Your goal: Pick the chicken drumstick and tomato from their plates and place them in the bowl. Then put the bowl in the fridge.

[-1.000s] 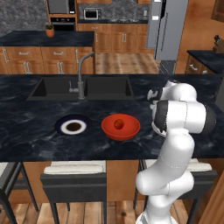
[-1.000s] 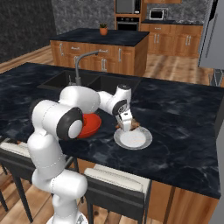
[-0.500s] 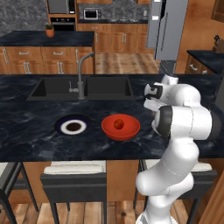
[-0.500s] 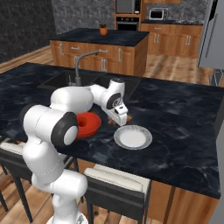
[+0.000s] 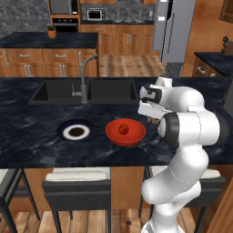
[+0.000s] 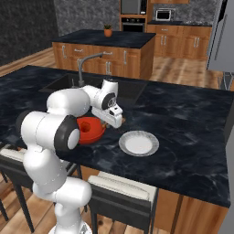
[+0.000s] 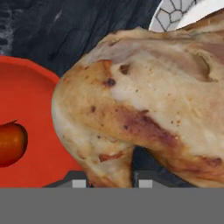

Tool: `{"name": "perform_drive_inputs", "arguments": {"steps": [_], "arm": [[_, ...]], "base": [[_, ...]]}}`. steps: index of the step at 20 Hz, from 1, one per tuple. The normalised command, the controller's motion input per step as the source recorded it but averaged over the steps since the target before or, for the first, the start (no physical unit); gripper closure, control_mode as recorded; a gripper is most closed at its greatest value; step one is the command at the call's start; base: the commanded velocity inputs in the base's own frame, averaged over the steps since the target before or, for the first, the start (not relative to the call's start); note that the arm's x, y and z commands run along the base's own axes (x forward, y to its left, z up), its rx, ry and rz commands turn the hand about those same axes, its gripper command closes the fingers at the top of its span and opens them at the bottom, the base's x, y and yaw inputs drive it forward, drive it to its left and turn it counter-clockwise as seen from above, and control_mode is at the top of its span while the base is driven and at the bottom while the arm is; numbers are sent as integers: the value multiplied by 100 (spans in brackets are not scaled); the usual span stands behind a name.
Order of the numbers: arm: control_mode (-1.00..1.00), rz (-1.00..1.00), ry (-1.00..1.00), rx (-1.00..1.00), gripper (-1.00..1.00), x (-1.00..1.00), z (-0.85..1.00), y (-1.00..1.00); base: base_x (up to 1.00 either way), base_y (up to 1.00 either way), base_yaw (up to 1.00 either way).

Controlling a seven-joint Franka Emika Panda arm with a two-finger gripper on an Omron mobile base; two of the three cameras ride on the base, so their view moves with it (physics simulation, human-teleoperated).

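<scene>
1. Tan-brown and mottled, the chicken drumstick (image 7: 144,105) is seen large in the hand view, clamped between the two dark fingertips (image 7: 78,180) of the gripper (image 7: 110,181), which is closed on it.
2. The drumstick is held above the worktop (image 5: 27,132), partly over the right edge of the red bowl (image 7: 30,131) and partly over the dark stone; a small brown piece of it shows under the gripper (image 6: 109,122) in the right base view.
3. The red bowl (image 5: 125,132) is seen resting on the worktop in front of the sink (image 5: 54,91), with the tomato (image 5: 123,129) already lying inside it, near its middle.
4. In the hand view the tomato (image 7: 11,143) is shown at the left edge, within the bowl and apart from the drumstick.
5. The pale white plate (image 6: 138,143) is found empty on the worktop, just to the right of the bowl (image 6: 89,129).
6. The navy-rimmed plate (image 5: 76,131) is found empty as well, on the bowl's left side.
7. The grey fridge (image 5: 175,29) is seen well behind the worktop, across the wooden floor.
</scene>
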Motion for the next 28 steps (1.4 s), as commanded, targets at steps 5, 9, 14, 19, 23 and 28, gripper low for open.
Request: {"name": "perform_drive_inputs", "arguments": {"steps": [5,9,14,19,23,28], "arm": [[-100,8,4,0,100,9,-3,54],[-100,1,5,3,100,14,-10,43],[-100,0,14,4,100,4,-19,38],[-100,0,17,2,100,0,-23,33],[-100,0,15,2,100,0,-20,27],[-100,0,14,3,100,0,-21,29]], "base": [[0,0,0],[0,0,0],[0,0,0],[0,0,0],[0,0,0],[0,0,0]]}}
